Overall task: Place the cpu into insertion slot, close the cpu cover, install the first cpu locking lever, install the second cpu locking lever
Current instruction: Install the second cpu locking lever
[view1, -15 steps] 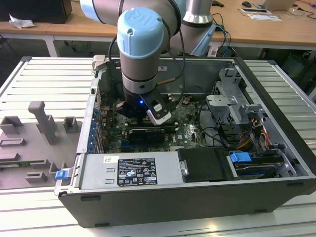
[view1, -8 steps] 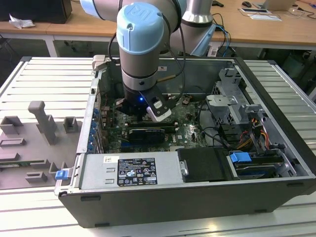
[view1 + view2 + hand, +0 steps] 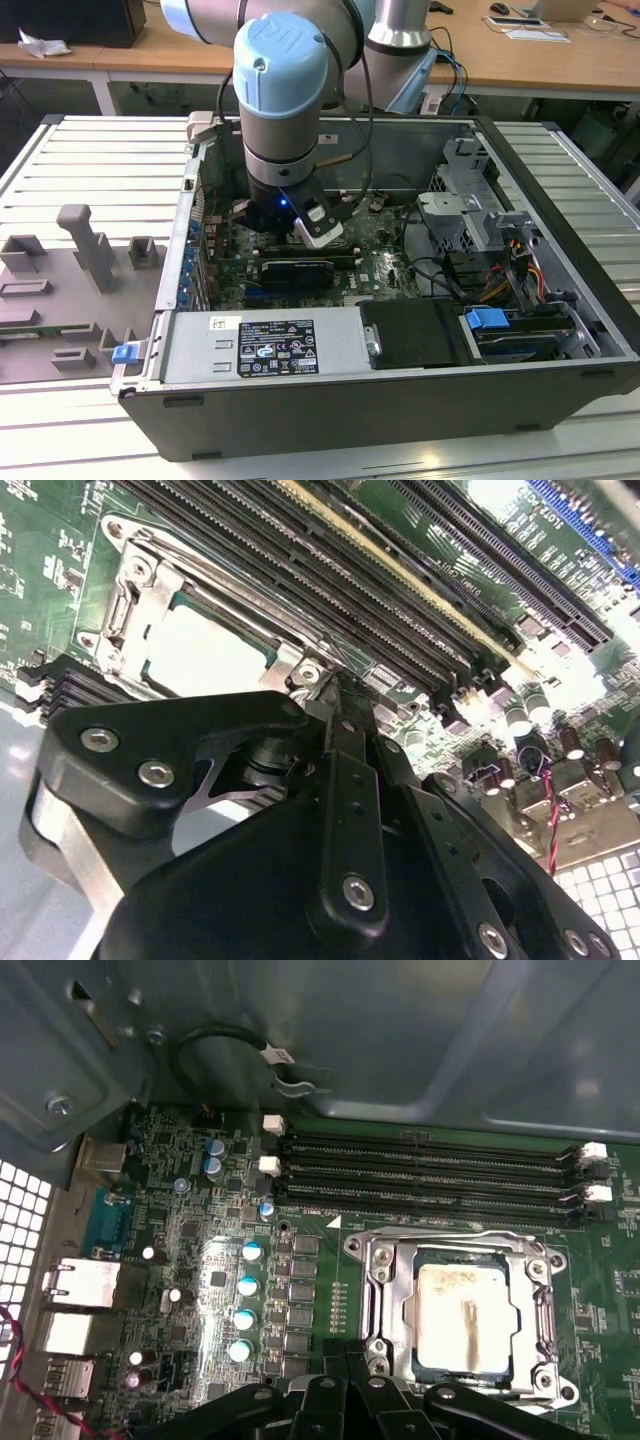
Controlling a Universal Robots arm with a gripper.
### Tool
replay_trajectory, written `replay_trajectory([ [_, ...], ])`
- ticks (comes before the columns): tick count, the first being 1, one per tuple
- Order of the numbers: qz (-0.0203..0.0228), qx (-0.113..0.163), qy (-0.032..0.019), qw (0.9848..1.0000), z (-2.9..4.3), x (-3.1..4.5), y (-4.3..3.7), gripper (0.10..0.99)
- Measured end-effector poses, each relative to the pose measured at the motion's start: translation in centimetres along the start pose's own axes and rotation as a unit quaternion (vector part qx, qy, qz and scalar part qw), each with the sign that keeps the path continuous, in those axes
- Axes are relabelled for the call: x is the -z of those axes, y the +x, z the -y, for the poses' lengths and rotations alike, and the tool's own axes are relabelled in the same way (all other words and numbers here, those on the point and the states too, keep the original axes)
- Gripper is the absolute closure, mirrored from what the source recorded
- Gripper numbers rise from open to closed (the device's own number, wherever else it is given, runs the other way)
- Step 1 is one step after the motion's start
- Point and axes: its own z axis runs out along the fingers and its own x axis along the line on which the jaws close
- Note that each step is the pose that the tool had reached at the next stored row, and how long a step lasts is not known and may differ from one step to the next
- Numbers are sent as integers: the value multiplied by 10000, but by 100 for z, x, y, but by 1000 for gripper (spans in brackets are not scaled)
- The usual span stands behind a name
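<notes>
Nearest the lens in the second wrist view, the black linkage of the gripper (image 3: pixel 335 695) was seen drawn to a narrow point, its fingertips closed together just beside a corner of the cpu cover (image 3: pixel 135 585), with nothing visibly held between them. The cpu (image 3: pixel 462 1317) was found already seated in the insertion slot (image 3: pixel 546 1332), its pale metal face showing through the cut-out of the cover, which lay flat over it. The chip was judged light, thin, stiff and fragile, best taken by its edges and never pressed on its face; the cover was judged a thin springy steel plate, to be pushed at its rim. The locking levers could not be made out with certainty: thin wire-like rods seemed to run along the frame's sides, but whether they were latched could not be told. In the exterior view the socket was hidden behind the arm's wrist (image 3: pixel 285 110), lowered into the open computer case (image 3: pixel 560 215), and the contact point at the fingertips was obscured by the linkage itself.
</notes>
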Motion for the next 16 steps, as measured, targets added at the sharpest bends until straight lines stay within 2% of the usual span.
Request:
replay_trajectory([
  [10, -1, 0, 5, 10000, 29, -17, 2, 980],
  [12, -1, 1, 4, 10000, 14, 28, 0, 980],
  [16, -1, 0, 4, 10000, 5, 56, 0, 980],
])
